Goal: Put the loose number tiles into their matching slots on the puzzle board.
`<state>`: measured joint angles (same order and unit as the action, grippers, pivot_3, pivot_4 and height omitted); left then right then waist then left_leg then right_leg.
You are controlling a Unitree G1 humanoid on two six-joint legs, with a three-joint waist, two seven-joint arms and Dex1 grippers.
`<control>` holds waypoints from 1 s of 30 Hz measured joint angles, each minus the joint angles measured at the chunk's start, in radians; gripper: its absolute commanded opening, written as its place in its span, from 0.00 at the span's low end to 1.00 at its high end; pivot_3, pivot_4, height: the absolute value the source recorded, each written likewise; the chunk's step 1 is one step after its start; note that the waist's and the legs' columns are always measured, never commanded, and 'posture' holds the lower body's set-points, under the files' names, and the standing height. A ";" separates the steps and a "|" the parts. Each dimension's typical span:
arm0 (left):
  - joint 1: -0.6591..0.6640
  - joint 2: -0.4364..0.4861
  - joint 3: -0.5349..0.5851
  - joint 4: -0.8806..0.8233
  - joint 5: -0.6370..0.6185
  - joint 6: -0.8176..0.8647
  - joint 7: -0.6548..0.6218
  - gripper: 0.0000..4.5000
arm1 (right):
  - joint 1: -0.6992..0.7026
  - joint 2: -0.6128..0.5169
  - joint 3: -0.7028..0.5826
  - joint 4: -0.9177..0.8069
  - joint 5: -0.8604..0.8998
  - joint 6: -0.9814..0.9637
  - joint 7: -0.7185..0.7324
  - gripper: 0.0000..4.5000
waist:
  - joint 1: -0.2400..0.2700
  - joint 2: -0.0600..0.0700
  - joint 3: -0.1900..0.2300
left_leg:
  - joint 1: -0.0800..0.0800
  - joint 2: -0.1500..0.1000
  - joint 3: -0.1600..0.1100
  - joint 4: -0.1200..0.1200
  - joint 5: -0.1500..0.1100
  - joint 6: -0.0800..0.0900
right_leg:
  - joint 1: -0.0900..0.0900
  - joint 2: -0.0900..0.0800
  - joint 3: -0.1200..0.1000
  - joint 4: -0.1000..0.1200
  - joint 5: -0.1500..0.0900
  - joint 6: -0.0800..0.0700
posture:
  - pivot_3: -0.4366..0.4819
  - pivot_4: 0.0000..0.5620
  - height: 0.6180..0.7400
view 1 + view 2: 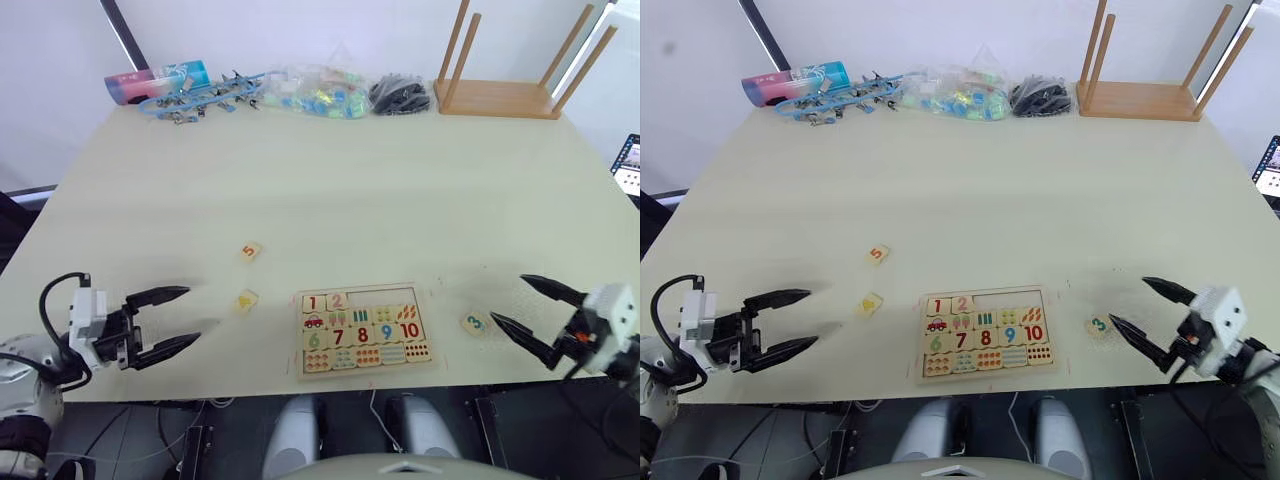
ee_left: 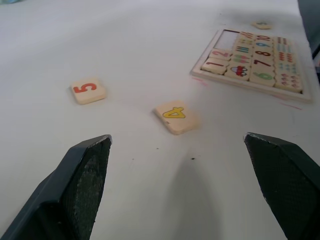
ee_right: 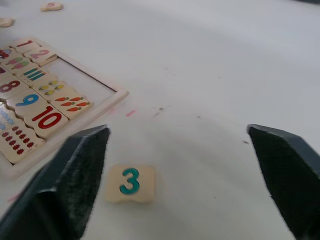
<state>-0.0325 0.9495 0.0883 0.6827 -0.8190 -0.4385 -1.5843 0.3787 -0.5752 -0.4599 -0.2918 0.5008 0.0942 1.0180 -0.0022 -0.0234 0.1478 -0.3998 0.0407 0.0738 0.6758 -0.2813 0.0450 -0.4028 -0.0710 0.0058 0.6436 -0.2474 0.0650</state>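
the left gripper (image 1: 178, 318) hangs low over the near left part of the table (image 1: 330, 190), its two black fingers spread wide with nothing between them. ahead of it lies the 4 tile (image 2: 175, 116), pale wood with a yellow digit, flat on the table and apart from the fingertips. the 5 tile (image 2: 88, 90), orange-red digit, lies a little farther off. the right gripper (image 1: 514, 304) is also spread and empty, near the table's front right edge, with the 3 tile (image 3: 130, 183), green digit, lying just beside one fingertip, not touching. between the grippers sits the puzzle board (image 1: 364, 330), pale wood with a raised rim. in its first row the red 1 tile (image 1: 313, 303) and the 2 tile (image 1: 337, 300) are seated side by side; the remaining three slots (image 1: 390, 296) of that row are bare. the rows below hold picture tiles and digits 6 to 10
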 measured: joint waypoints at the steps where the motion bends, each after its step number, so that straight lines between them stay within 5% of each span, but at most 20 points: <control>1: 0.000 -0.005 0.010 0.004 0.015 0.003 0.001 1.00 | 0.018 0.003 -0.014 0.012 0.005 -0.017 0.007 0.99 | 0.001 0.000 0.000 | 0.000 0.000 0.000 0.000 0.000 0.000 | 0.000 0.000 0.000 0.000 0.000 0.000 | 0.48 0.27 0.98; 12: -0.022 -0.070 0.137 0.023 0.155 0.032 0.004 1.00 | 0.106 0.050 -0.108 0.204 0.062 -0.249 0.154 0.99 | -0.001 0.000 0.000 | 0.001 0.002 0.000 0.000 0.000 0.000 | 0.000 0.000 0.001 0.000 0.000 0.000 | 0.48 0.27 0.98; 30: -0.025 -0.094 0.159 0.017 0.197 0.063 -0.001 1.00 | 0.084 0.051 -0.099 0.315 0.088 -0.352 0.256 0.99 | -0.001 0.001 -0.001 | 0.001 0.004 0.000 0.000 0.000 0.000 | 0.000 -0.001 0.002 0.000 0.000 0.000 | 0.48 0.27 0.98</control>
<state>-0.0574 0.8554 0.2478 0.6993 -0.6221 -0.3753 -1.5856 0.4622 -0.5245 -0.5592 0.0231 0.5884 -0.2573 1.2739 -0.0034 -0.0228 0.1472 -0.3983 0.0445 0.0738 0.6756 -0.2814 0.0450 -0.4026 -0.0716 0.0074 0.6438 -0.2473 0.0648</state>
